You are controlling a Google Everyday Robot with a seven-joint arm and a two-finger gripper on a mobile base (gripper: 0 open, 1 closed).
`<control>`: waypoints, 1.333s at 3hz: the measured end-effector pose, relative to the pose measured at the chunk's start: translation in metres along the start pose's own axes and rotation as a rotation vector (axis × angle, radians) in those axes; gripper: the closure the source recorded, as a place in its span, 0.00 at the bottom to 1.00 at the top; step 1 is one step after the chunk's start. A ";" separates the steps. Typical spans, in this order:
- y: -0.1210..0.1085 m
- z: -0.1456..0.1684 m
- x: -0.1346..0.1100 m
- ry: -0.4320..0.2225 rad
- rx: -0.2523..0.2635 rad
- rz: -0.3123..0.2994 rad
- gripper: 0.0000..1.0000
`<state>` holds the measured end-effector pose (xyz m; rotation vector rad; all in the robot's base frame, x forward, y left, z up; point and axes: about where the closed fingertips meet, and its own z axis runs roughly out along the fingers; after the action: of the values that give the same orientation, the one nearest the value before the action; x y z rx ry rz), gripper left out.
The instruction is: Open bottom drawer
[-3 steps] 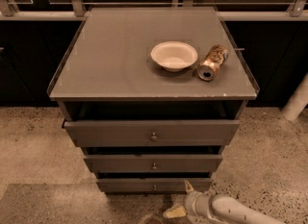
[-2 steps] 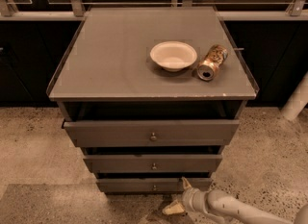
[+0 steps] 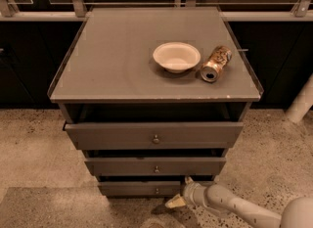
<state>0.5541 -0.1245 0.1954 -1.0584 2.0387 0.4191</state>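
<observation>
I held the gripper [image 3: 180, 191] low, fingers spread and holding nothing, against the right part of the bottom drawer [image 3: 132, 189], the lowest front of the cabinet [image 3: 122, 75]. Its knob [image 3: 157, 190] lay just left of the gripper (at nearly equal height), so I judged a short leftward move was needed.
</observation>
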 end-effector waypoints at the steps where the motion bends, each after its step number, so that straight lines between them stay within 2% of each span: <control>1: -0.013 0.013 -0.001 0.000 0.006 -0.022 0.00; 2: -0.018 0.026 0.002 0.010 -0.003 -0.032 0.00; 3: -0.016 0.037 0.008 0.043 -0.045 -0.040 0.00; 4: -0.012 0.037 0.006 0.049 -0.057 -0.058 0.00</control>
<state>0.5795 -0.1130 0.1677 -1.1699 2.0448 0.4273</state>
